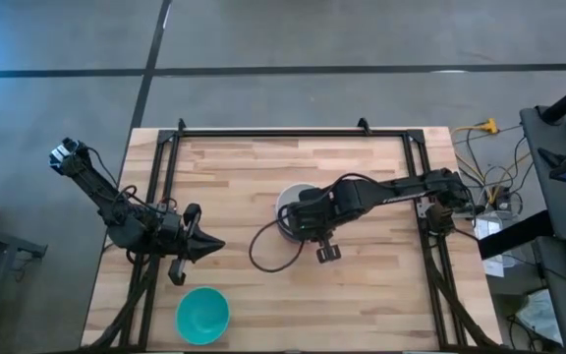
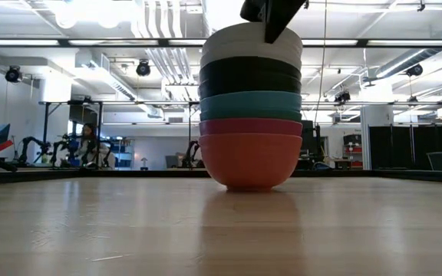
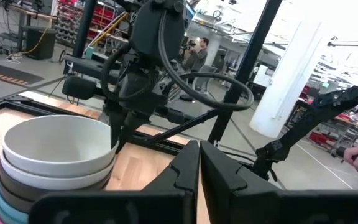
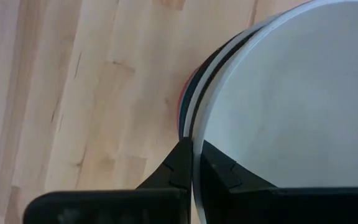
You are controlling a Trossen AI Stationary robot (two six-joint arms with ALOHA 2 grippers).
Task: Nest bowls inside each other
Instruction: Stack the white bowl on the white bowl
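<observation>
A stack of several nested bowls stands on its red bottom bowl mid-table; above that come magenta, teal, black and white. My right gripper is over the stack's near-right side, shut on the top white bowl. A single teal bowl sits upright near the table's near edge, left of centre. My left gripper waits shut at the table's left, above the teal bowl's far side and apart from it; its shut fingers point toward the stack. My right gripper pinches the top white bowl's rim on its near-right side, one finger inside the bowl and one outside. The fingers come from above, pointing down. The bowl sits level, nested in the stack below it.
A black frame runs along the table's far edge and down both sides. The right arm's cable loops over the wood near the stack. Open wood lies to the right of the stack and between it and the teal bowl.
</observation>
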